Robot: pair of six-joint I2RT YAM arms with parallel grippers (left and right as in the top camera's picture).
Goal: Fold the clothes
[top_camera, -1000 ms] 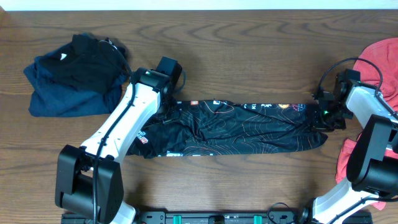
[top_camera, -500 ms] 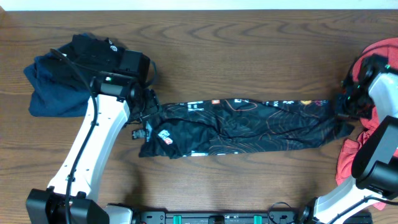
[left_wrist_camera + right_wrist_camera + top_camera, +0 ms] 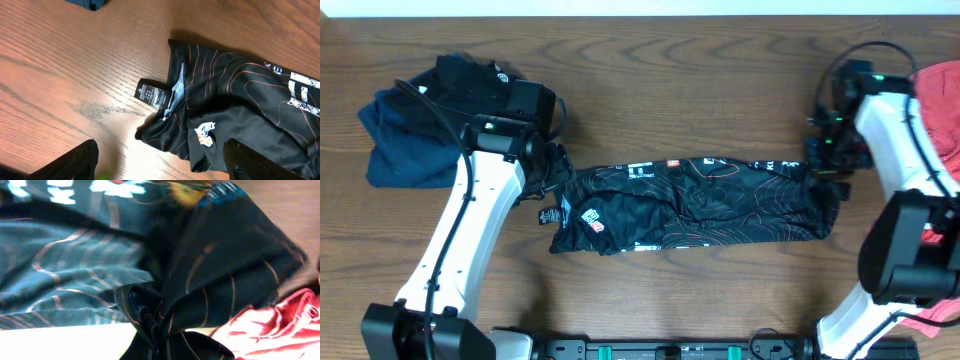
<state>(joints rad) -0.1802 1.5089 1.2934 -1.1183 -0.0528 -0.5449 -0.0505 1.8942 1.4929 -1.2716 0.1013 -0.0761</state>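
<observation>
The jersey [image 3: 695, 205] lies as a long, rumpled band across the middle of the surface [image 3: 700, 80]. At its 3 o'clock end the right claw [image 3: 823, 165] is clamped shut on bunched cloth. At 9 o'clock the left claw [image 3: 553, 168] hangs wide open and empty. It would be best to pinch that loose end near the label [image 3: 152, 94], draw the band taut, then fold end to end.

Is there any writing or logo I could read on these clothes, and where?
Nothing reads clearly.
On the black jersey: white block lettering, too blurred to read.
On the black tag: white print, too small to read.
The orange-and-white logo on the jersey: no legible words.
</observation>
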